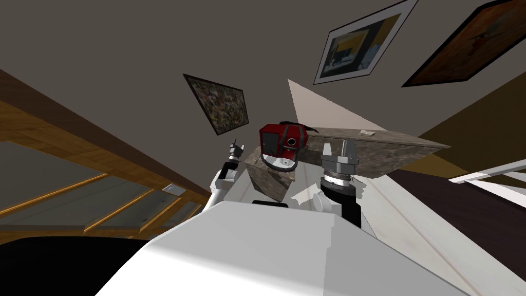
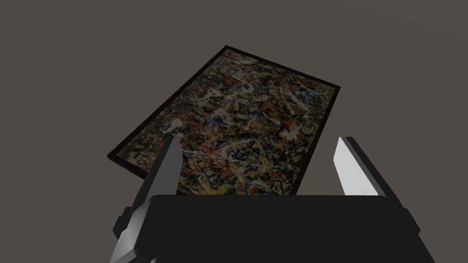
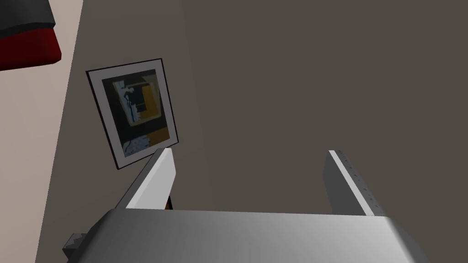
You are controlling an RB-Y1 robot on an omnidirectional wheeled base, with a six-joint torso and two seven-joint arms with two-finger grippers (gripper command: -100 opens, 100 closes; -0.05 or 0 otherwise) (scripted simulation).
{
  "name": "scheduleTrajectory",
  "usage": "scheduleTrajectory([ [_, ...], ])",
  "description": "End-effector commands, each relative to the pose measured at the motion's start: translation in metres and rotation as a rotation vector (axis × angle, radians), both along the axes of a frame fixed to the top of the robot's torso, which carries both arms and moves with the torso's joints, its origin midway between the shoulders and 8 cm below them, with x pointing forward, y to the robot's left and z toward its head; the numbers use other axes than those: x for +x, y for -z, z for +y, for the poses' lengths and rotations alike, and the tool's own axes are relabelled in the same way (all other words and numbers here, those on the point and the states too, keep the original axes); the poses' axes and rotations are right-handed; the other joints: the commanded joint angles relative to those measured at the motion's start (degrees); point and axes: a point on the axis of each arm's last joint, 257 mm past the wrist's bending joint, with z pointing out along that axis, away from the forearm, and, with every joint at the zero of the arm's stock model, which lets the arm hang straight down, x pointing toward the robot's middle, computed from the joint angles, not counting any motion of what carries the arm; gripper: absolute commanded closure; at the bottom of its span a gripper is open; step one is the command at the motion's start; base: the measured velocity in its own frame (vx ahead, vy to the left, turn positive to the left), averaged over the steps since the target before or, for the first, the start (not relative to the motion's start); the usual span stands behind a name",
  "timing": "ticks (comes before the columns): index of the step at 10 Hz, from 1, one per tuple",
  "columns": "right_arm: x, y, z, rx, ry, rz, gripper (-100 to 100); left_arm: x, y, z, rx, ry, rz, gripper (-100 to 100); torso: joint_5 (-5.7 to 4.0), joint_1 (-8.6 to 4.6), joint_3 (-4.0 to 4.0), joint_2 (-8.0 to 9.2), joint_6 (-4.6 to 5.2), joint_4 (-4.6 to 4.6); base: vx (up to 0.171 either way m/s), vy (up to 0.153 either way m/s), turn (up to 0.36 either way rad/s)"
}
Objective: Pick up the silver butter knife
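A stone-patterned counter point(image 1: 380, 149) stands just ahead of me, and a red and black appliance point(image 1: 281, 144) sits on its near corner. A small pale thing point(image 1: 367, 133) lies on the far part of the countertop, too small to identify. My left gripper point(image 1: 236, 149) is raised to the left of the appliance, and its fingers point(image 2: 167, 169) stand open with nothing between them. My right gripper point(image 1: 339, 150) is held up in front of the counter, to the right of the appliance. It is open point(image 3: 250, 152) and empty, with a corner of the appliance point(image 3: 23, 41) off to its side.
A wooden-framed glazed panel point(image 1: 77, 190) runs along the left. A white rail point(image 1: 488, 177) and a pale plank-like surface point(image 1: 411, 221) lie to the right, with a dark strip between them. A black area point(image 1: 51, 267) sits at the lower left.
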Motion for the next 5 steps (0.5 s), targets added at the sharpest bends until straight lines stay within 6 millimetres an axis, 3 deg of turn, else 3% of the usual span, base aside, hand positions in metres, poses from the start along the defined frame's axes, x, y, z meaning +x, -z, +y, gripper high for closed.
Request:
scheduleTrajectory([
  [1,0.000,0.000,0.000,0.000,0.000,0.000,0,0.011,0.005,-0.002,-0.023,0.006,0.038,-100,0.00,0.00,0.00,0.00,0.00,0.00,0.011,0.017,0.000],
  [5,0.000,0.000,0.000,0.000,0.000,0.000,0,0.047,0.031,0.006,-0.102,0.017,0.157,-100,0.00,-0.01,0.01,0.02,0.00,0.01,0.009,0.019,0.000],
])
